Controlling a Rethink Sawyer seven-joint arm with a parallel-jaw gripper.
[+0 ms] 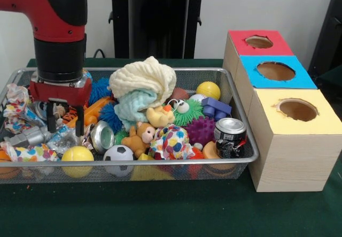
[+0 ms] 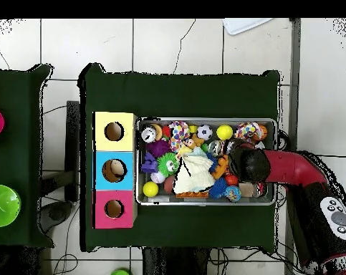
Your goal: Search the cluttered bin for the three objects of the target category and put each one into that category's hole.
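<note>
A: Where does the arm stand?

B: In the front view the red and black arm (image 1: pixel 59 28) comes down over the 9 o'clock end of the wire bin (image 1: pixel 241 122). Its jaws (image 1: pixel 65 120) hang just above the clutter, the two black fingers (image 1: pixel 52 118) spread apart with nothing between them.

A: What lies under it?

B: An orange toy (image 1: pixel 96 110) and a crumpled shiny wrapper (image 1: pixel 60 138), with a yellow ball (image 1: pixel 77 154) toward 6 o'clock of them.

A: And the rest of the bin?

B: A cream cloth (image 1: pixel 144 79) is heaped at the centre over a pale green one (image 1: pixel 132 106). A small bear (image 1: pixel 140 137) and a football (image 1: pixel 118 153) sit toward 6 o'clock of the heap. A crushed can (image 1: pixel 230 136) stands at the corner near 4 o'clock, a purple spiky ball (image 1: pixel 202 129) just beside it.

A: The holes?

B: The box (image 1: pixel 288 146) stands on the green worktop (image 1: pixel 160 210), touching the bin's 3 o'clock end. It has a red hole (image 1: pixel 259 41) farthest back, a blue hole (image 1: pixel 276 70) in the middle and a yellow hole (image 1: pixel 297 109) nearest. From overhead, something pale shows inside the blue one; I cannot tell what.
</note>
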